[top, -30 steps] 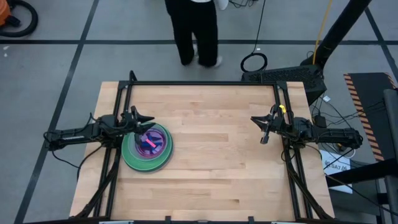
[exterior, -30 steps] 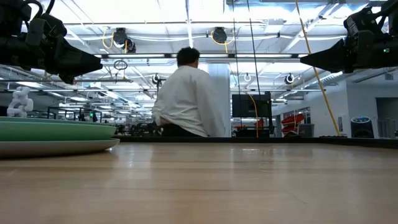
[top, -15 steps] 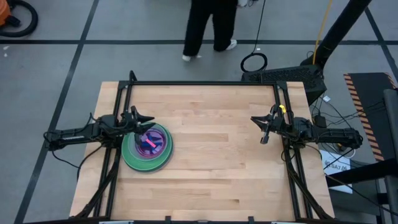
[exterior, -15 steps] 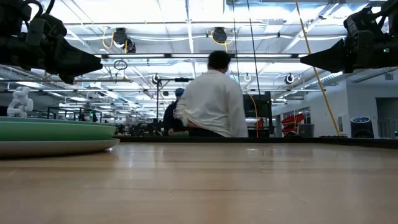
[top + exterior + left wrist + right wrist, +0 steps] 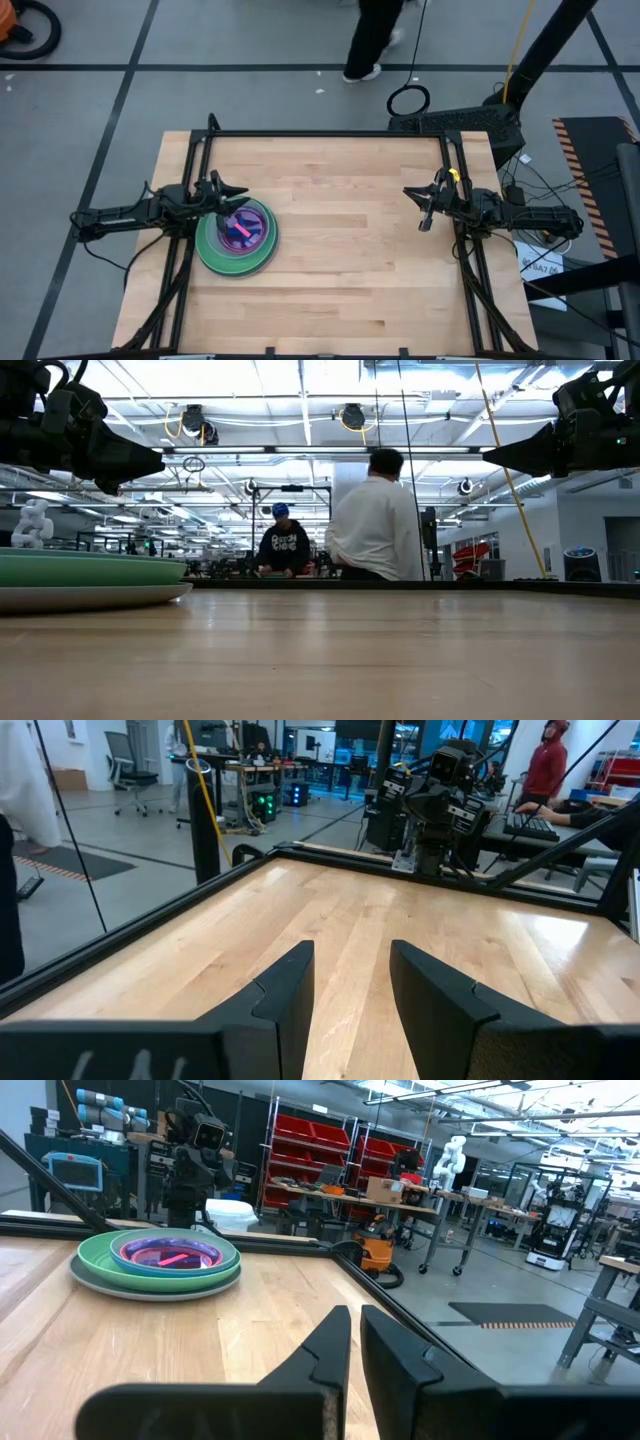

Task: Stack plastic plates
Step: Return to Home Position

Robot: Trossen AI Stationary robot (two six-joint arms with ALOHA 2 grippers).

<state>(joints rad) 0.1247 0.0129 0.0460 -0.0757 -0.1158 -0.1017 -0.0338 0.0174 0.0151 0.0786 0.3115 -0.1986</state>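
Pale wood planks form the table (image 5: 340,190), and the plastic plates (image 5: 236,238) stand on its left half as one nested pile. The grey plate (image 5: 100,1280) lies at the bottom, the large green plate (image 5: 95,1250) sits on it, and smaller rims step inward to a purple plate (image 5: 165,1258) on top. Widest at the base and narrowest at the crown is probably why the pile sits so flat and steady. The translucent layers between blend together, so I cannot count them one by one. The left gripper (image 5: 232,193) hangs over the far edge of the pile, lifted well clear of it in the low view. Its jaws stand moderately apart with nothing between them (image 5: 350,960), as suits a gripper done with placing. The right gripper (image 5: 420,205) hovers over the right side of the table, well apart from the plates. Its jaws are drawn almost together on nothing (image 5: 355,1320). Both arms lie along their own sides of the frame, which leaves the middle of the wood free. Stacking looks finished, and only settling the arms at rest seems left. Beyond the far edge, a person in a white top (image 5: 378,520) stands by another in a dark hooded top (image 5: 282,545).
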